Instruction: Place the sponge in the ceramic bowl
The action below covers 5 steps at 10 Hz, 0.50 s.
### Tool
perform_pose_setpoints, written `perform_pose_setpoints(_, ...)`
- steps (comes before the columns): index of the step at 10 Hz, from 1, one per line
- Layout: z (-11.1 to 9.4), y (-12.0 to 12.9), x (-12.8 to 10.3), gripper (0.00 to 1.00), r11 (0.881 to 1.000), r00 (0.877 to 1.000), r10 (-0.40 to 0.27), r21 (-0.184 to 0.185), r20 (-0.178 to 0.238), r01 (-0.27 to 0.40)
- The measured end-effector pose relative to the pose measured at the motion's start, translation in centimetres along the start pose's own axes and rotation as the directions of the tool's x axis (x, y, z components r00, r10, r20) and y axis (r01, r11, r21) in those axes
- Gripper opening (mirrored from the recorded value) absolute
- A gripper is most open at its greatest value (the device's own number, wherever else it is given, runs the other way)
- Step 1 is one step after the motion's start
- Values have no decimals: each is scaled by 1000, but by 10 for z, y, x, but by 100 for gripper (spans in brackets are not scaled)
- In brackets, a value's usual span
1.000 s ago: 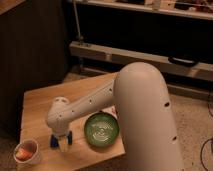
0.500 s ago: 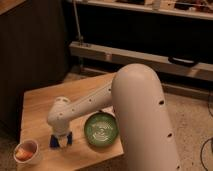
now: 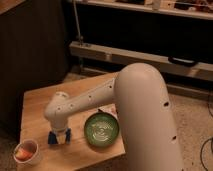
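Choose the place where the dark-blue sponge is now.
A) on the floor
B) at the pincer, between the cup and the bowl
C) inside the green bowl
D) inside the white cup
B: the sponge shows blue right under the pincer, which hangs low over the table between the white cup and the green bowl; neither one holds it.

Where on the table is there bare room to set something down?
The table is bare wood at its far-left corner, behind the arm, and along the front edge between the white cup and the ceramic bowl. Crowded: front left, where the end effector is down at the sponge, close to the cup.
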Motion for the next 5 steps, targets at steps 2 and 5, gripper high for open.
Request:
perform_pose_setpoints(2,-40,-20,-1,0,1000,1000,-10,24,-21,11)
perform_pose_setpoints(5,-78,-39,31,0,999,997,30,40,-68,-27)
